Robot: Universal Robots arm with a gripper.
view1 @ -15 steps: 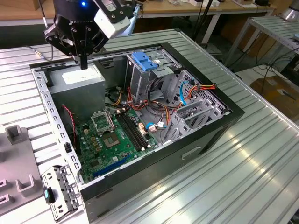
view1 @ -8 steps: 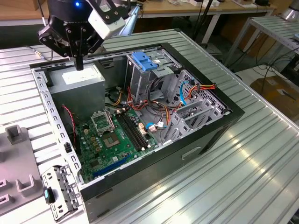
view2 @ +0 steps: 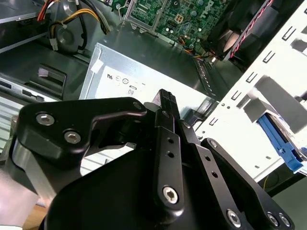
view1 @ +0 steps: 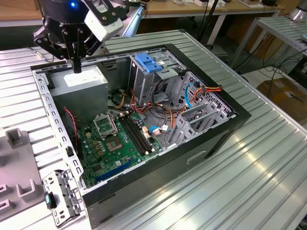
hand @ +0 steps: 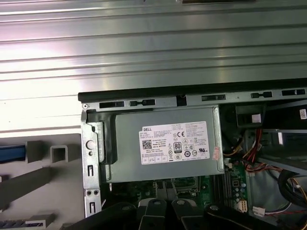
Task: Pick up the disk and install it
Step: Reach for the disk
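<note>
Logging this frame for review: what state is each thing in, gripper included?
gripper: shut, empty, pointing down over the power supply.
power supply: mounted in a corner of the computer case.
computer case: lying on its side, open on top.
drive cage: standing upright inside the case, blue tab on top.
motherboard: exposed, flat on the case floor.

There was one open computer case [view1: 158, 175], with one grey power supply [view1: 81, 95], one white sticker [view1: 79, 77], one green motherboard [view1: 112, 148], one blue tab [view1: 147, 62] and one metal cage [view1: 143, 88]. One gripper [view1: 76, 70] and one grey tray [view1: 19, 177] made up the rest.
</note>
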